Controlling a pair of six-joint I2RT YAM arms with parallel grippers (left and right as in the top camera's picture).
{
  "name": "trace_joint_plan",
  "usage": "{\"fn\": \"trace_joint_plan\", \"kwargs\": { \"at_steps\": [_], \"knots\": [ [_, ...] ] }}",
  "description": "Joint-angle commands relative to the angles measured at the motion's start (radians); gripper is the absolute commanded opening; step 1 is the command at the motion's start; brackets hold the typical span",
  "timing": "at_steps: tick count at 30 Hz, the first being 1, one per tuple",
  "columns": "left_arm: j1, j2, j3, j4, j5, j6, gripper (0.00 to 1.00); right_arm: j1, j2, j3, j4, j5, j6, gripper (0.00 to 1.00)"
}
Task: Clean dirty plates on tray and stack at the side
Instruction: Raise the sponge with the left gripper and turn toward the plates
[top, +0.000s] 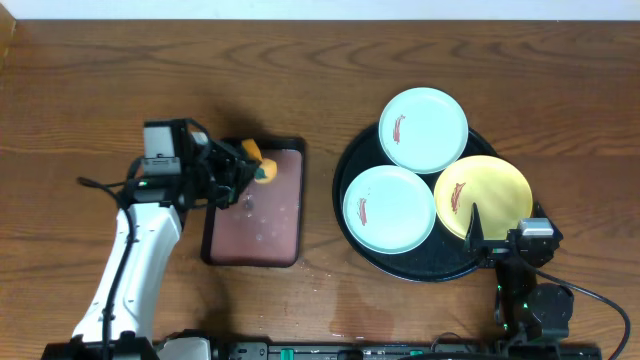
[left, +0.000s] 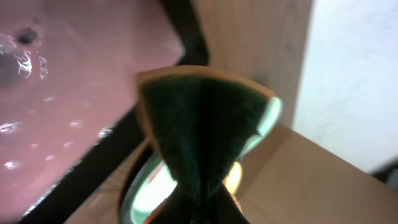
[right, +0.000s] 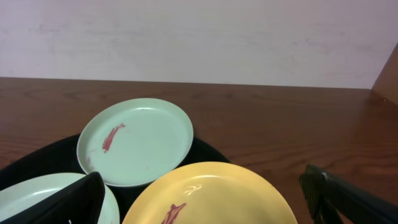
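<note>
Left gripper (top: 248, 165): closed on a sponge (top: 263, 167), pinching it at the middle so that its dark green face flares out like a bow tie in the left wrist view.
Sponge position: held above the upper middle of the maroon tray (top: 270, 230), well apart from the plates.
Maroon tray: rectangular and black-rimmed, wet with scattered drops, just left of the black tray (top: 360, 160).
Black tray: round, on the right half of the table (top: 150, 80), carrying all three plates.
Upper mint plate (top: 423, 130): at the tray's far edge, with a reddish smear on its left side.
Lower mint plate (top: 389, 208): at the tray's left, also smeared.
Yellow plate (top: 483, 197): at the tray's right, smeared, with its near edge lying well below the right gripper's fingers.
Right gripper (top: 503, 225): jaws spread wide and holding nothing, at the tray's near right rim, both fingers well above the yellow plate's near edge.
</note>
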Motion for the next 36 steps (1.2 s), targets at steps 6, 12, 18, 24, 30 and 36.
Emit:
{"fn": "trace_joint_plan", "kwargs": {
  "at_steps": [6,12,18,24,30,36],
  "knots": [
    [-0.024,-0.028,0.013,-0.143,-0.145,0.025,0.08,-0.003,-0.003,-0.004,-0.001,0.006,-0.008,0.99],
    [-0.054,0.018,-0.003,-0.158,-0.128,0.102,0.07,-0.003,-0.003,-0.004,-0.001,0.006,-0.008,0.99],
    [-0.044,-0.031,0.054,-0.113,0.062,0.292,0.07,-0.003,-0.003,-0.004,-0.001,0.006,-0.008,0.99],
    [-0.095,-0.019,0.028,-0.220,-0.338,0.373,0.07,-0.003,-0.003,-0.004,-0.001,0.006,-0.008,0.99],
    [-0.137,0.026,0.035,-0.287,-0.520,0.415,0.07,-0.003,-0.003,-0.004,-0.001,0.006,-0.008,0.99],
    [-0.137,-0.068,0.173,-0.318,-0.409,0.455,0.07,-0.003,-0.003,-0.004,-0.001,0.006,-0.008,0.99]
  ]
}}
